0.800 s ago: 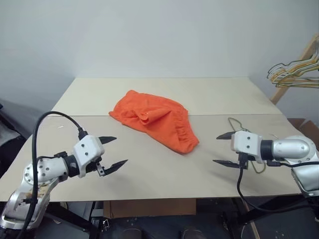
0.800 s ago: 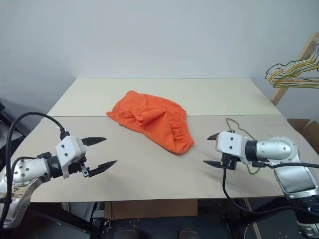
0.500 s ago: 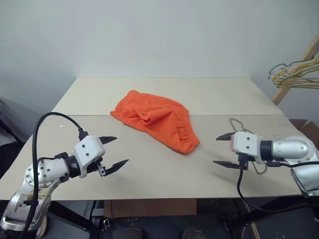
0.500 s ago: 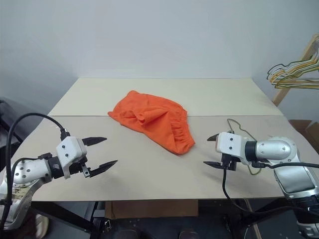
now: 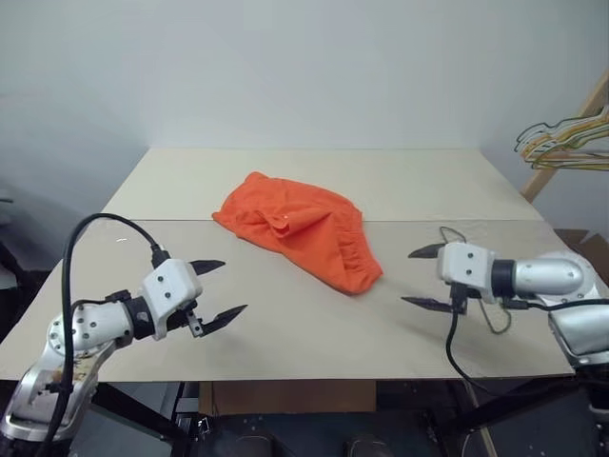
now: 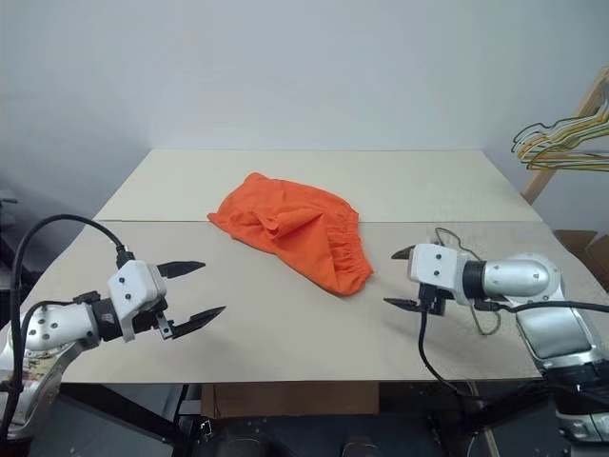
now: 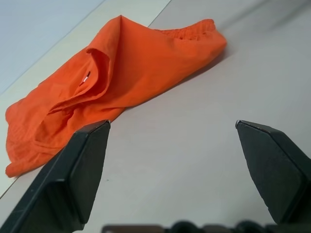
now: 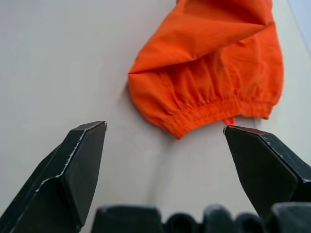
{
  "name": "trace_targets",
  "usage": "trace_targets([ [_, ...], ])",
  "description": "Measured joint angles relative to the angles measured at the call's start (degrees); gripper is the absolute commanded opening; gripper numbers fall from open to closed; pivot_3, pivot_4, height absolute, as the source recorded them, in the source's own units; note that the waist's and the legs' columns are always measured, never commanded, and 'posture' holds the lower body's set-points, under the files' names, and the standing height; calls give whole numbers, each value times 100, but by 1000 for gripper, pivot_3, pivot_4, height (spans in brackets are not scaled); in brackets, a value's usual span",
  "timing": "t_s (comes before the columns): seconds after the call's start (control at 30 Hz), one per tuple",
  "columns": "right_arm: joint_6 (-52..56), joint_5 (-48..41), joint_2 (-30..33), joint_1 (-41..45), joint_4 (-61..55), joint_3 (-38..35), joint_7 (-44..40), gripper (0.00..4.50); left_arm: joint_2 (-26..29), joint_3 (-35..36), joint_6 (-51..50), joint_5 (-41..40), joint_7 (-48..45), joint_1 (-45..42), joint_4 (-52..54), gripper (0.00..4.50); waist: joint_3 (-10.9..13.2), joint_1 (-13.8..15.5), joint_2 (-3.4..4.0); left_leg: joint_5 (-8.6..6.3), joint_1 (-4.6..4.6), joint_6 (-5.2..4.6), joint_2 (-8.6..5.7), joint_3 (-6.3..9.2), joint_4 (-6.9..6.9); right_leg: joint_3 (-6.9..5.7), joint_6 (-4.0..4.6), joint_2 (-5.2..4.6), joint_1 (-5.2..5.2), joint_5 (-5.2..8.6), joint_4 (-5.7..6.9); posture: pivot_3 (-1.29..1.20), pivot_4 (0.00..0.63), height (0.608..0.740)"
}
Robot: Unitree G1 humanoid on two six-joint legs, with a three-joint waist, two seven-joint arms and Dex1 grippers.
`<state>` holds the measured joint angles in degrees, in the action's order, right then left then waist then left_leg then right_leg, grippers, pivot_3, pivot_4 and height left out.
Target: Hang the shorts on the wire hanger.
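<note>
the table [image 5: 285,343] is seen with the shorts [image 5: 303,229] lying crumpled near its middle, long axis running diagonally from far-left to near-right, the gathered waistband end pointed toward the right gripper [image 5: 425,278]. the wire hanger [image 5: 488,309] is laid flat on the table by the right edge, mostly covered by the right arm, one shoulder corner pointed away toward the far side. the left gripper [image 5: 221,288] is held near the front left, well apart from the shorts, and both grippers' fingers are spread wide with nothing held.
</note>
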<state>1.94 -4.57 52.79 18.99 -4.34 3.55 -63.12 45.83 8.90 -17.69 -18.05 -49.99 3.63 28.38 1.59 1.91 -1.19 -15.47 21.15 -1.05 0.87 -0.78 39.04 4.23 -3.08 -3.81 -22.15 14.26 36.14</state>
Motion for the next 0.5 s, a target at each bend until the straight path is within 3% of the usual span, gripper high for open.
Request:
trace_targets([
  [0.27,-1370,1319,-369,758,1280,900,478,4470,163,-276,21,91,-286,-225,-364,4500,0,-170,1,1,1,2,1,-2,0,2,3,2,-2,1,1,8,0,740],
  [0.5,-2652,2678,-1144,1744,2866,1815,1391,4470,223,-360,122,179,-430,-454,-562,4500,2,-367,2,4,0,6,2,0,-4,9,9,5,-6,-3,8,36,0,740],
])
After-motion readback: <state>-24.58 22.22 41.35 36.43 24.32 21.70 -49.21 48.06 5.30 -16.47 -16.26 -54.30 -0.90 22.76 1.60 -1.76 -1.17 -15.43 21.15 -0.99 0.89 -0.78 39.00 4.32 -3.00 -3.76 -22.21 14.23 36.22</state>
